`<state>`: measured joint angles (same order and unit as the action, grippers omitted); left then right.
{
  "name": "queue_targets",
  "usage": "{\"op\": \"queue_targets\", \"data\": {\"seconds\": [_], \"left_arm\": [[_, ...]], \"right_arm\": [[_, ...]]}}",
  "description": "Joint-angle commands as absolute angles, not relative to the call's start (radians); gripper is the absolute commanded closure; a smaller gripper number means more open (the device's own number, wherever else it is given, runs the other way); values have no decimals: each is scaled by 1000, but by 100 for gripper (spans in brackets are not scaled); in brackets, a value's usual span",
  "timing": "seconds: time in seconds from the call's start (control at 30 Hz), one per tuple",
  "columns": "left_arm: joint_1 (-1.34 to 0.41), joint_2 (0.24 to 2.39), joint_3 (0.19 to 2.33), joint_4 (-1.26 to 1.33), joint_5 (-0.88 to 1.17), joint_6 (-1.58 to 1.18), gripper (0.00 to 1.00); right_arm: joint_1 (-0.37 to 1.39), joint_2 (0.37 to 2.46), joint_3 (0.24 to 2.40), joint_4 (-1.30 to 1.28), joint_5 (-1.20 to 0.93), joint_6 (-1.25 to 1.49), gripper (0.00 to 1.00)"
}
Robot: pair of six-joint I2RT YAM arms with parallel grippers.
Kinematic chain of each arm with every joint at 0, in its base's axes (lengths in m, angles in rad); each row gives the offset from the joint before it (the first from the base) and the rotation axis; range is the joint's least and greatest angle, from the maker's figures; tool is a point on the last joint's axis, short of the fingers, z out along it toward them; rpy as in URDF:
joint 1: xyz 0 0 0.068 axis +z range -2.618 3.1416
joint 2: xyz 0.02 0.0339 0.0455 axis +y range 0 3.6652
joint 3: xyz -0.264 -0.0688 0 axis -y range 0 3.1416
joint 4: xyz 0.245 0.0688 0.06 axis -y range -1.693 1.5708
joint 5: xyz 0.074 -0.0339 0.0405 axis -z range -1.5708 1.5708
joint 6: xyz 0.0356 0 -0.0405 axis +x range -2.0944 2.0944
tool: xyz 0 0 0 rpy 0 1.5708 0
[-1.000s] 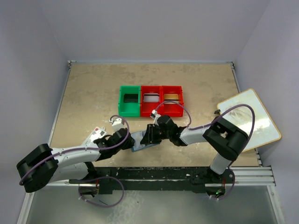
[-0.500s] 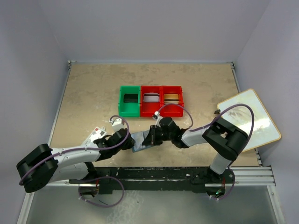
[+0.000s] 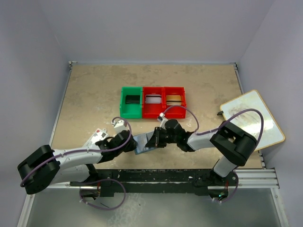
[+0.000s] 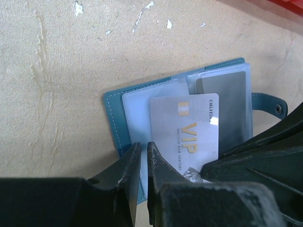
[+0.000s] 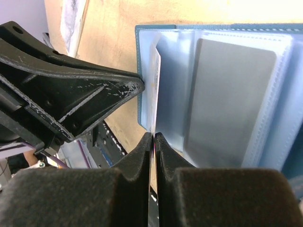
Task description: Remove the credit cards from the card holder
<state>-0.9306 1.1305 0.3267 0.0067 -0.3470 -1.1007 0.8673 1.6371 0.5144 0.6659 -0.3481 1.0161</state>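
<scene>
My left gripper (image 4: 142, 147) pinches the one open wallet (image 4: 113, 106) on the table (image 4: 57, 71), before three bins (image 3: 152, 102). I see my right gripper (image 5: 154, 137) clamping one VIP card (image 4: 184, 127); a second, grey card (image 4: 227, 99) sits sleeved

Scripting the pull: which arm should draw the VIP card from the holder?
Right. The right end effector is shut on the VIP card's edge; the left end effector clamps the card holder, anchoring it.
</scene>
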Motion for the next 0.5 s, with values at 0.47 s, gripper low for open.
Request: {"op": "queue_targets", "data": {"seconds": [0.47], "left_arm": [[-933,1054,366,-71,-336,-1071,83]], "right_arm": [[841,1587,479,621,-297,1012,91]]}}
